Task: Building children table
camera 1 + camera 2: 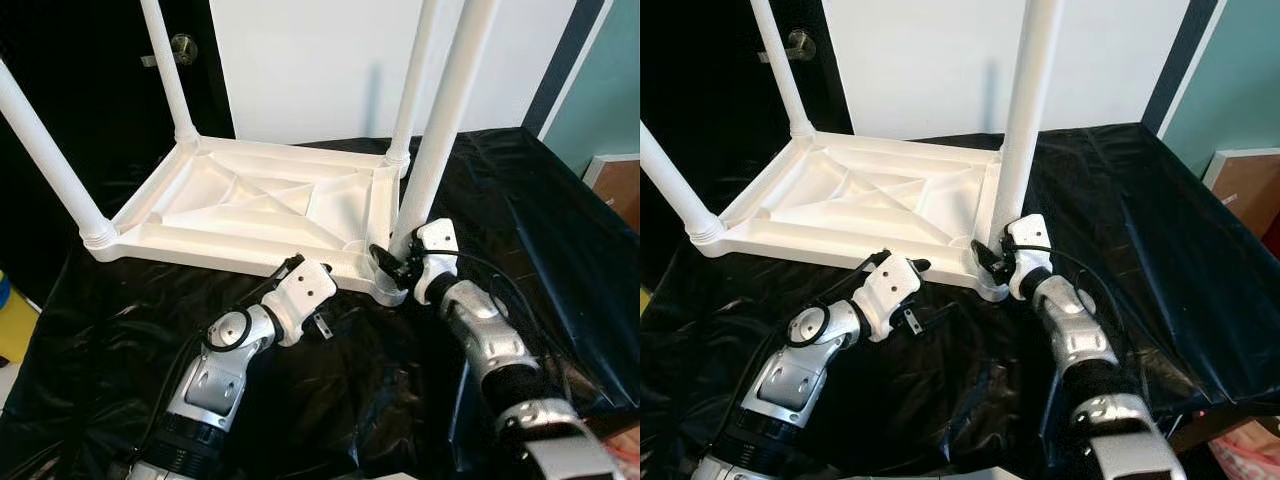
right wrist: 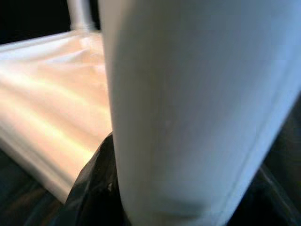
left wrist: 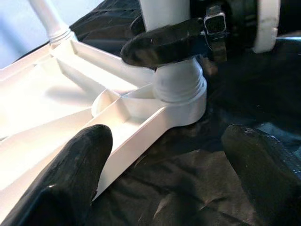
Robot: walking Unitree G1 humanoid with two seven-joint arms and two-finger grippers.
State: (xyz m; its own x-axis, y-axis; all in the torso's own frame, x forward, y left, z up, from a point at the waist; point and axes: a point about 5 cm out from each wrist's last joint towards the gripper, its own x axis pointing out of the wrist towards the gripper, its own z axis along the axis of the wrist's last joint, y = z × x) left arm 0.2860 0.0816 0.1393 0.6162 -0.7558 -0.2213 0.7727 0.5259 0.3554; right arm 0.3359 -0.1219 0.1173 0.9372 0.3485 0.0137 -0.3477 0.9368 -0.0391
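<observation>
A white plastic children's table [image 1: 250, 205] lies upside down on a black sheet, with its legs standing up from the corners. My right gripper [image 1: 395, 262] is shut on the near right leg [image 1: 440, 140] just above its socket [image 3: 181, 89]. One of its fingers [image 3: 164, 44] wraps across the leg. That leg [image 2: 188, 103] is very close in the right wrist view. My left gripper [image 3: 174, 179] is open at the table's front rim, left of that corner. One finger [image 3: 70, 183] is over the underside and the other [image 3: 263, 174] over the sheet.
The black plastic sheet [image 1: 560, 230] covers the whole work surface and drops off at the right and front. Behind are a dark door with a knob [image 1: 183, 47] and a white wall. A brown box [image 1: 620, 185] stands far right and a yellow thing [image 1: 15, 320] far left.
</observation>
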